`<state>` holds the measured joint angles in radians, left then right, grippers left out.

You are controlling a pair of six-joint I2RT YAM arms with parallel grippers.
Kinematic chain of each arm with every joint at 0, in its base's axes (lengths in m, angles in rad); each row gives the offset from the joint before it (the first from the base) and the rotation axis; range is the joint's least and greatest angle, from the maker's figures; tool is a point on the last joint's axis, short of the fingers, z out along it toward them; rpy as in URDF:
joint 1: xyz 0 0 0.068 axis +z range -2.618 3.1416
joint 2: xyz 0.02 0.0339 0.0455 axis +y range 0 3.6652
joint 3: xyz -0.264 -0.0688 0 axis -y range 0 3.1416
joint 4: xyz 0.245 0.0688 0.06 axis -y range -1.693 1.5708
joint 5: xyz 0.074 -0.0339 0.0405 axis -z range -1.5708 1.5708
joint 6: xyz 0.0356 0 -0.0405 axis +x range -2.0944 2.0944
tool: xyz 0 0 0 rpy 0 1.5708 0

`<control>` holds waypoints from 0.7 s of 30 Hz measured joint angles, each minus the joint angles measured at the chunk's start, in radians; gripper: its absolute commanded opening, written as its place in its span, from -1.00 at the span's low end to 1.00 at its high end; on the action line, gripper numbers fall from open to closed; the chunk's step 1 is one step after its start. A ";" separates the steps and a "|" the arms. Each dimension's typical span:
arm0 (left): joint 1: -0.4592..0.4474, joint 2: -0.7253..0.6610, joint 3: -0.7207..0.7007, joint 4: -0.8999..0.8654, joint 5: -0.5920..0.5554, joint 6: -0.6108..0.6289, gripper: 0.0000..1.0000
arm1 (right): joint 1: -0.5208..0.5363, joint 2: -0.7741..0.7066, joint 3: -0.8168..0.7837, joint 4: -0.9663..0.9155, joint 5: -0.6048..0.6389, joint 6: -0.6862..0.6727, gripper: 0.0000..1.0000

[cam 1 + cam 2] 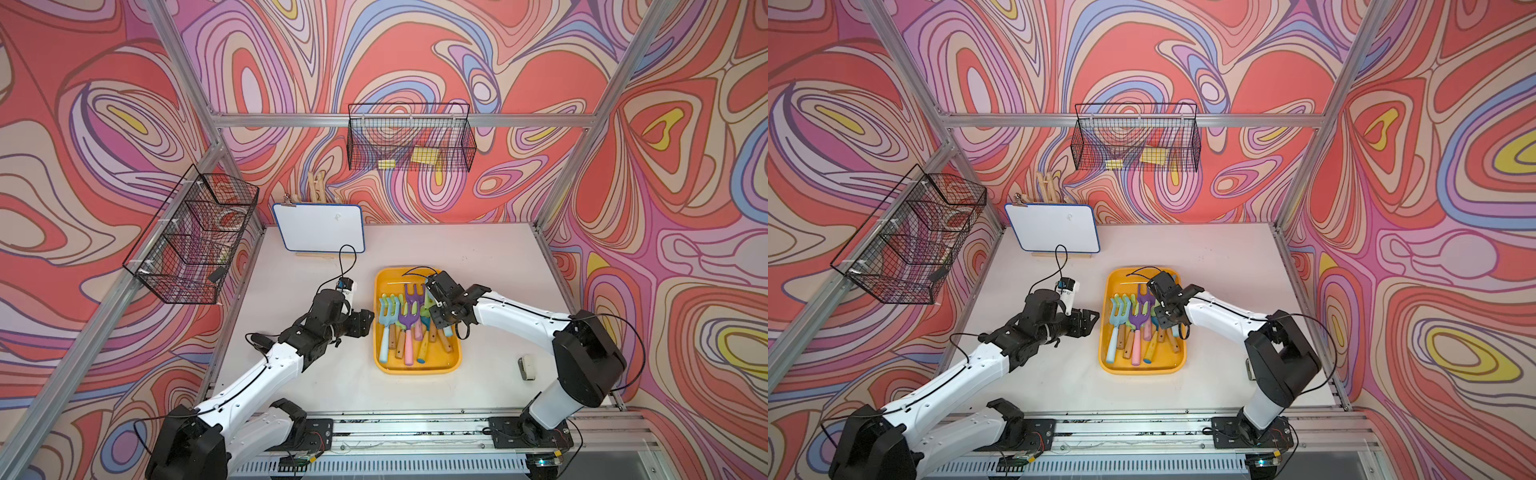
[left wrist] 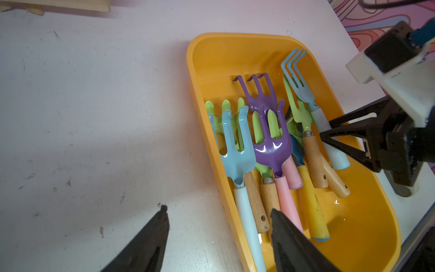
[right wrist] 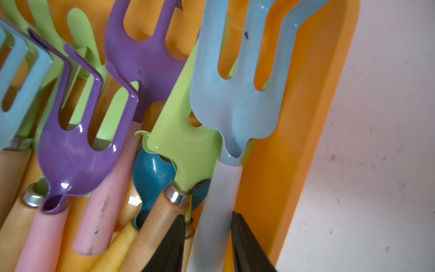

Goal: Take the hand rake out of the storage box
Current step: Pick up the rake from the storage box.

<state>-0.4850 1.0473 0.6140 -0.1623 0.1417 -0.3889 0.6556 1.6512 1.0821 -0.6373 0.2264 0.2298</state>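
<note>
Yellow-orange plastic storage box (image 1: 417, 369): shallow, rounded corners, glossy inside. It sits flat on the matt white, scuffed table (image 1: 291, 374), just right of centre in the top left view and just left of centre in the top right view. It holds a loose pile of hand tools (image 1: 399, 324) with heads toward the frame top. Heads are glossy enamelled metal in purple, green, light blue and teal. Handles are pink, yellow, pale blue or bare wood, the wooden ones with metal ferrules and hang holes.

Target hand rake (image 3: 235, 106): light blue three-tine head, smooth pale blue handle. It is inside the box along the right-hand wall, its head overlapping a green one.

The right gripper (image 3: 208, 215) has black wedge fingers on either side of that handle, just below the head. One finger is against the handle and a sliver of wood shows beside the other, so can't tell if it's clamped. The left gripper (image 2: 219, 209) has its fingers wide apart with nothing between them, just beside the box's left rim in both top views.

Right wrist view only: a dark speck on a blue tine. Left wrist view only: the blue tines' hooked tips in profile.

Top views only:
- A back wire basket (image 1: 409, 139) at upper centre, holding yellow blocks.
- A divided side wire basket (image 1: 191, 232) at left, contents unclear.
- A blue-edged whiteboard (image 1: 320, 226) on a wooden stand.
- A small white-grey object (image 1: 527, 368) on the table right of the box.
</note>
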 measured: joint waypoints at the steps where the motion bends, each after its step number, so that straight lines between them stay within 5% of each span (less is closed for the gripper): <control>1: -0.001 0.000 0.000 0.000 0.000 0.000 0.46 | 0.000 0.010 0.003 0.000 0.002 0.000 -0.31; 13: -0.013 0.000 0.000 0.000 -0.006 0.000 0.46 | 0.002 0.071 0.030 0.021 -0.018 0.006 -0.62; 21: -0.014 0.000 0.000 0.000 -0.008 0.000 0.46 | 0.006 -0.048 -0.036 0.052 -0.030 0.007 -0.73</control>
<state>-0.4992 1.0473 0.6140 -0.1623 0.1341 -0.3889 0.6613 1.6028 1.0458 -0.5854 0.1963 0.2367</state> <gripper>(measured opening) 0.729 0.262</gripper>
